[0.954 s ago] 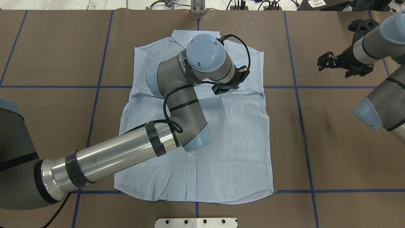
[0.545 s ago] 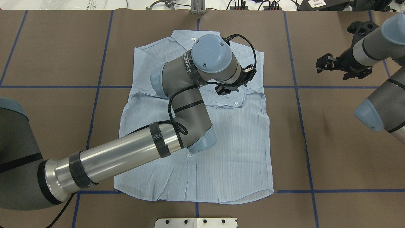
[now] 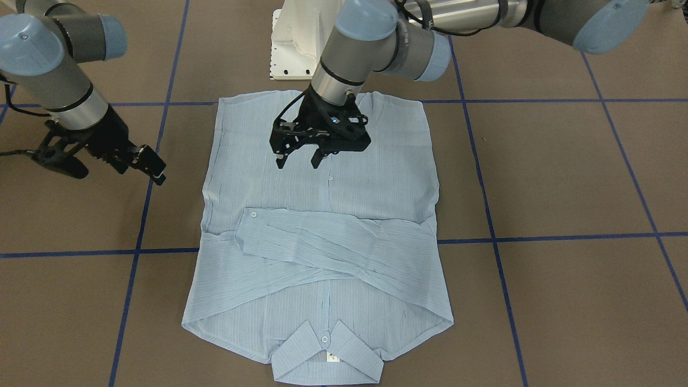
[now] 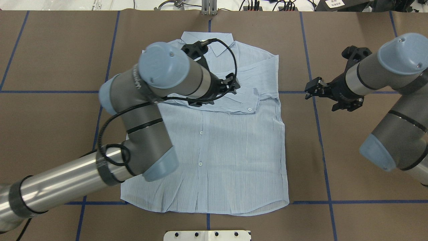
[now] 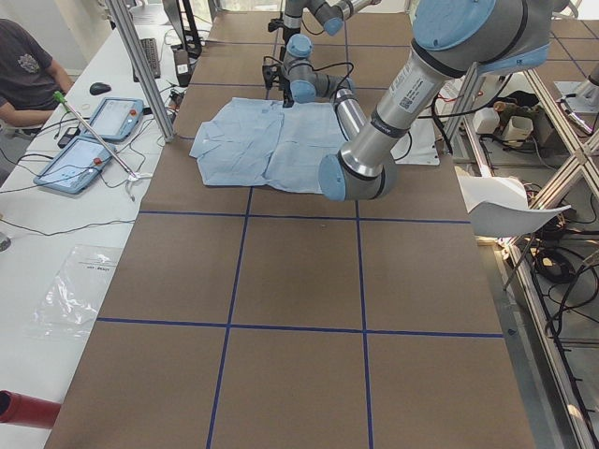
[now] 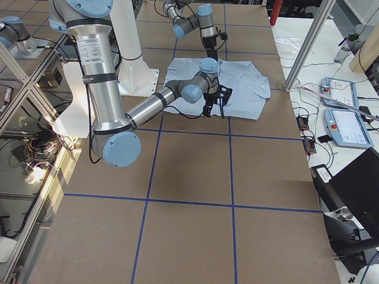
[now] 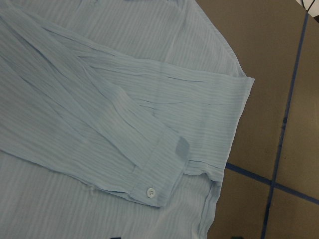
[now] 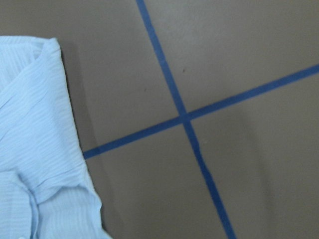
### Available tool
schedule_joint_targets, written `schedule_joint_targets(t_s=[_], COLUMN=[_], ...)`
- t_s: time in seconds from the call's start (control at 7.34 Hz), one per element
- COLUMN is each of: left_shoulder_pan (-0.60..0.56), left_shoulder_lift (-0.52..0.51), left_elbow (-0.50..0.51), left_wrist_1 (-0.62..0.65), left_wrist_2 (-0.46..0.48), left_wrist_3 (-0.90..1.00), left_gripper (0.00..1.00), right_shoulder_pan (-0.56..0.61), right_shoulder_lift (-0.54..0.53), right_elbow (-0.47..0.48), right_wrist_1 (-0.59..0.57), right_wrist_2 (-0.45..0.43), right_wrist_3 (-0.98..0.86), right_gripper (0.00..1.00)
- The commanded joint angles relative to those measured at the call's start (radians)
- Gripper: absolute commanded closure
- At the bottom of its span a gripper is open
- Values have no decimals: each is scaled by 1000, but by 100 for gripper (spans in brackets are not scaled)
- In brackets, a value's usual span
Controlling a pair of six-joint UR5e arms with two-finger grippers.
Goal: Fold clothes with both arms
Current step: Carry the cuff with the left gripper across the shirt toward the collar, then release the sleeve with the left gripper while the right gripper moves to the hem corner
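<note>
Hovering above shirt [image 3: 349, 199], left end effector [image 3: 297, 160] spread, empty; right end effector [image 3: 152, 165] spread, empty, but above bare table beside it.

The brown table [image 4: 50, 50], gridded with blue tape lines [image 4: 50, 91], bore the shirt [image 4: 234, 150], spread flat, sleeves folded across.

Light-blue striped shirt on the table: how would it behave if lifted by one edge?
The thin light-blue striped shirt is probably floppy: its folded sleeves lie flat and wrinkled. It looks light, so it would likely drape and unfold. Pushed, it may bunch on the brown table cover.
</note>
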Motion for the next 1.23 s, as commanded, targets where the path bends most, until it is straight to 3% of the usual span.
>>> schedule_joint_targets(t_s=[0.0, 0.27, 0.41, 0.68, 1.09], left_shoulder_pan=[-79, -108, -107, -107, -104], left_shoulder_lift=[169, 195, 195, 198, 211], left_elbow=[-155, -158, -164, -163, -164], left_wrist_1=[19, 18, 18, 19, 19], left_wrist_2=[-5, -11, -9, -6, -2], left_wrist_3=[198, 230, 228, 227, 225], left_gripper=[22, 22, 22, 22, 22], right_shoulder_pan=[-254, -515, -589, -654, -657], right_shoulder_lift=[-27, -39, -42, -74, -62], right_elbow=[138, 261, 263, 231, 169], right_wrist_1=[-10, -205, -229, -229, -229], right_wrist_2=[-164, -424, -494, -551, -554], right_wrist_3=[309, 557, 650, 697, 695], right_gripper=[2, 5, 6, 7, 11])
